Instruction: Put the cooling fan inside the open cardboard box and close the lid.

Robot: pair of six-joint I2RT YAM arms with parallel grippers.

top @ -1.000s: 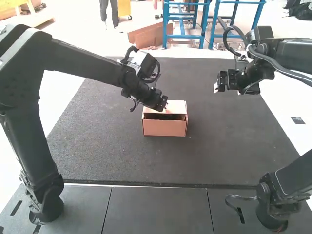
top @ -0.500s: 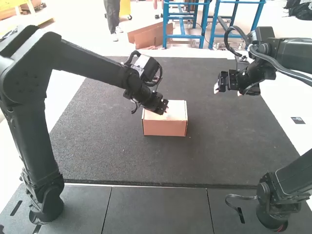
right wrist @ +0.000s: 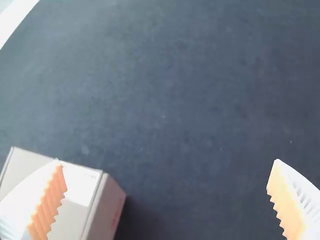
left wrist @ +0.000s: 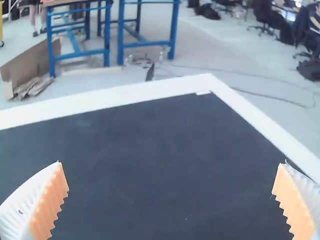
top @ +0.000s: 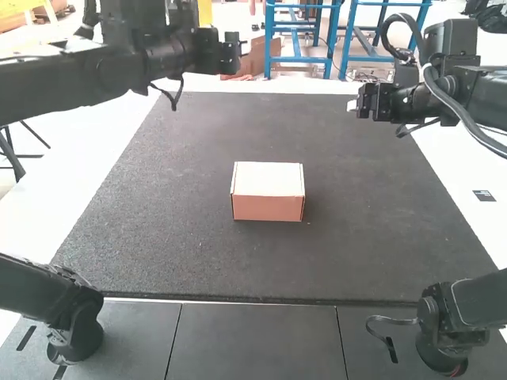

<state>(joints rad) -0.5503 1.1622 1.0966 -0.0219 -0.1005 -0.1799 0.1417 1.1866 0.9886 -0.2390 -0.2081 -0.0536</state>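
Note:
The cardboard box (top: 268, 190) stands in the middle of the black mat with its lid down flat; whatever is inside is hidden. My left gripper (top: 231, 52) is held high over the middle of the mat, well above the box. In the left wrist view its orange-padded fingers (left wrist: 48, 205) stand wide apart with nothing between them. My right gripper (top: 353, 104) hangs above the mat's far right part, open and empty. In the right wrist view, the box (right wrist: 85, 197) shows behind one of its fingers (right wrist: 286, 201).
The black mat (top: 380, 206) covers most of the table, with a white border (left wrist: 150, 90) around it. The bases of both arms stand at the near edge, left (top: 71, 332) and right (top: 451, 340).
My left gripper has left the box top and risen far up. The box lid, partly open a second ago, now lies shut. The right gripper rose slightly.

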